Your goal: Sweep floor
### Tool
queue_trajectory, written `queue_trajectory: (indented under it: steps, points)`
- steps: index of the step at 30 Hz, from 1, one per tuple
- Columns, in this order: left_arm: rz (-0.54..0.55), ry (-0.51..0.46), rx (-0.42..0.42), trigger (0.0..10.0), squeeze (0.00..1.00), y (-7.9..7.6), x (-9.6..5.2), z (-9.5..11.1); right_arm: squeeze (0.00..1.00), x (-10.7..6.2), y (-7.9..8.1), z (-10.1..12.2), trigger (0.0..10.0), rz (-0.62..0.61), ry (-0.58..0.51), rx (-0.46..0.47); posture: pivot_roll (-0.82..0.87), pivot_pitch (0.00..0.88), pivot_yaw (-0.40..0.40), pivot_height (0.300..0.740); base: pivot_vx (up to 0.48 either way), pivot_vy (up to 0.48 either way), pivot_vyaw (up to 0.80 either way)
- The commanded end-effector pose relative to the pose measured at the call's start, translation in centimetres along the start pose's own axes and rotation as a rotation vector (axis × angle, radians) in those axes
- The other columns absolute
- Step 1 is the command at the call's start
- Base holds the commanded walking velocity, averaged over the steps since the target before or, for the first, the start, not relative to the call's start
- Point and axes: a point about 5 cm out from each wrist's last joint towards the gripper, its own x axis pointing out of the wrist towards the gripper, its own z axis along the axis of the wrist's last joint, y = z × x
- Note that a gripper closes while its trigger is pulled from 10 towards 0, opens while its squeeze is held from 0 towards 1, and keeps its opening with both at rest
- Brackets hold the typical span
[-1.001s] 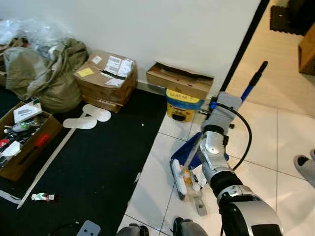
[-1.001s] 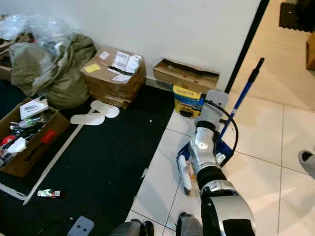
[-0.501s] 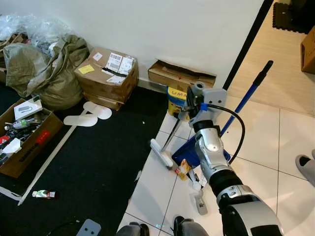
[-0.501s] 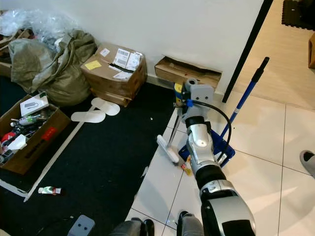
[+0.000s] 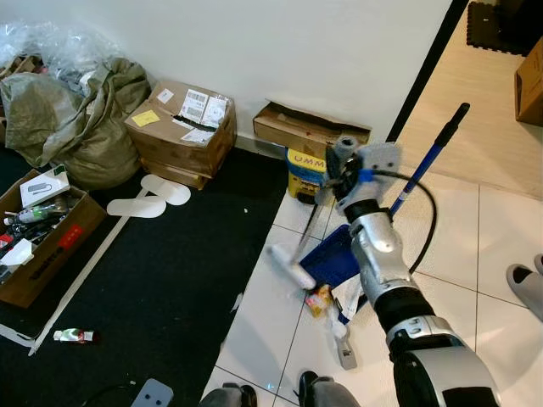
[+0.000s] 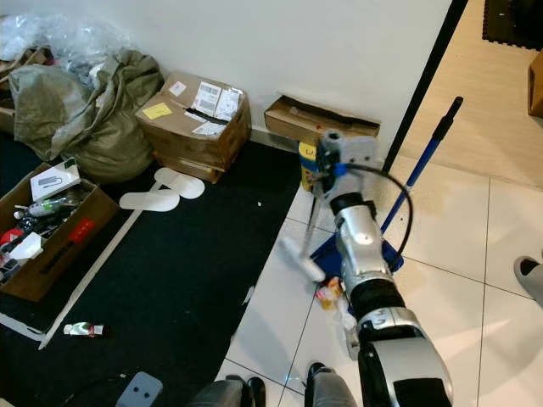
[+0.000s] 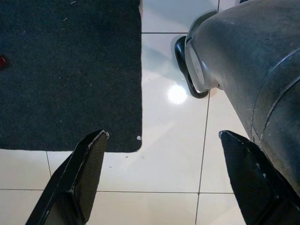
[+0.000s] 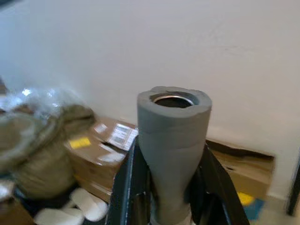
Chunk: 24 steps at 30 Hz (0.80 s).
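Two black jaws of the right gripper (image 8: 169,187) close on the grey foam handle of the hand brush (image 5: 316,222), the grip standing up between them with its hollow top end above the jaws. The brush slants down from the gripper to its blurred white head (image 5: 288,266) on the white tile floor (image 5: 263,331), just beside the edge of the black carpet (image 5: 161,280). The blue dustpan (image 5: 335,261) lies on the tiles next to the head, its long blue pole (image 5: 428,161) rising toward the wall. Scraps of litter (image 5: 321,298) lie in front of the pan. The left gripper (image 7: 159,183) hangs over the tiles by the carpet's corner, jaws spread apart.
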Motion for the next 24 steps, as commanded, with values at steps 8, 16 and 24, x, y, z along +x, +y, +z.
queue_trajectory:
  steps: [8,16,24]
  points:
    - [-0.019,0.051,-0.01,10.0,0.0,-0.8,-0.3,-1.3,0.0,0.6,-0.6,2.4,10.0,0.017,-0.083,0.099,0.02,0.301,0.052,0.74,0.0,0.0,0.0]
    - [-0.018,0.059,-0.02,10.0,0.0,-1.0,-0.4,-1.5,0.0,-2.6,0.5,0.7,10.0,0.287,0.094,0.094,0.02,0.299,0.047,0.74,0.0,0.0,0.0]
    - [-0.016,0.07,-0.024,10.0,0.0,-1.0,-0.6,-1.8,0.0,-4.2,0.4,-0.4,10.0,0.333,0.18,0.064,0.0,0.304,0.04,0.74,0.0,0.0,0.0]
